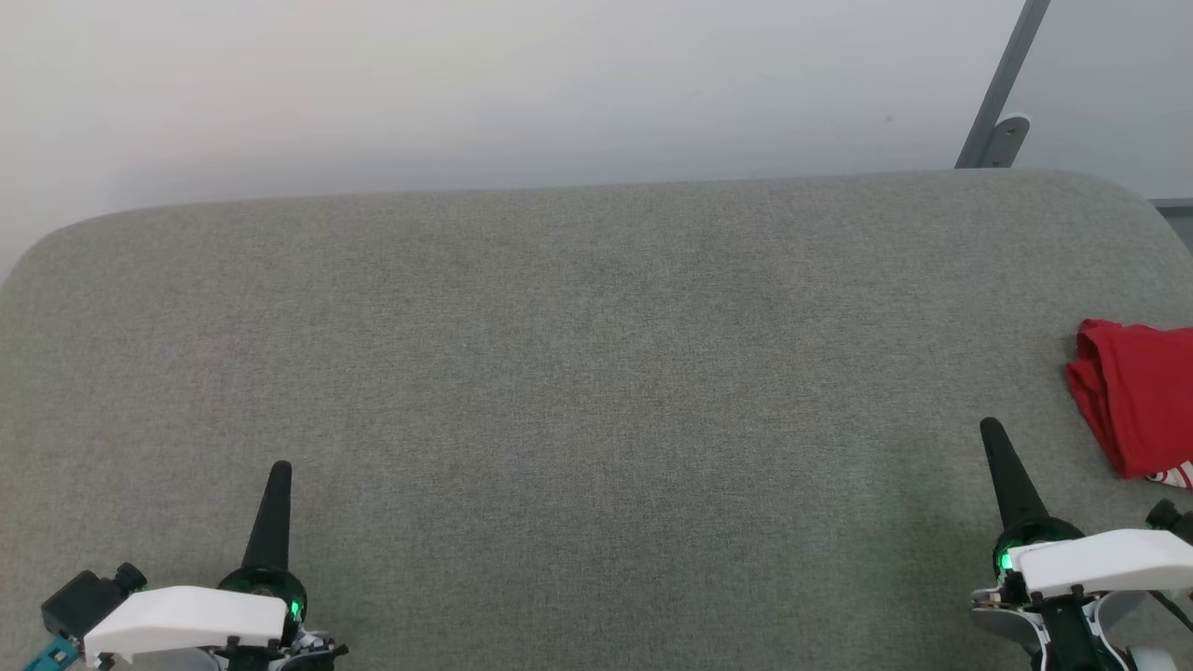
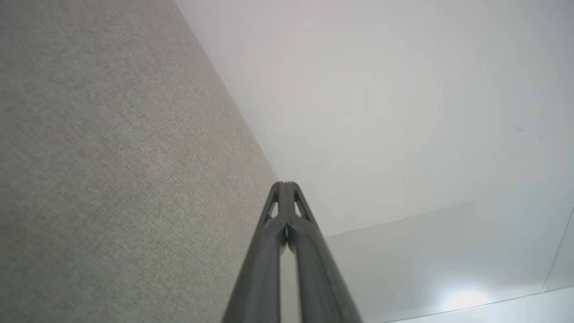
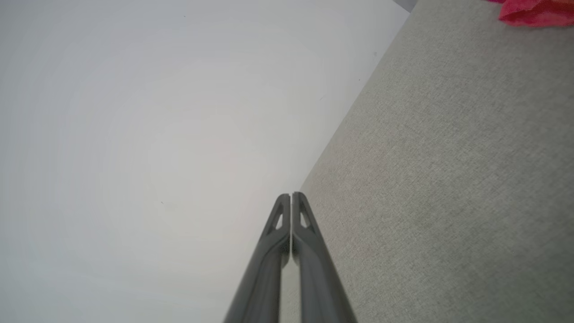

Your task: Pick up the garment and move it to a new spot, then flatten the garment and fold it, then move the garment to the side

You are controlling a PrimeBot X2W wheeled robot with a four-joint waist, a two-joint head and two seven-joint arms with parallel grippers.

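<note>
Both jaws closed, garment (image 1: 1137,403) far right

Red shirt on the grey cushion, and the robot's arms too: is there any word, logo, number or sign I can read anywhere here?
None can be read. The garment lies folded on the right of the cushion, partly cut off by the head view's edge, showing plain red cloth and a bit of striped trim, no letters. The left tool and right tool show no markings.
</note>
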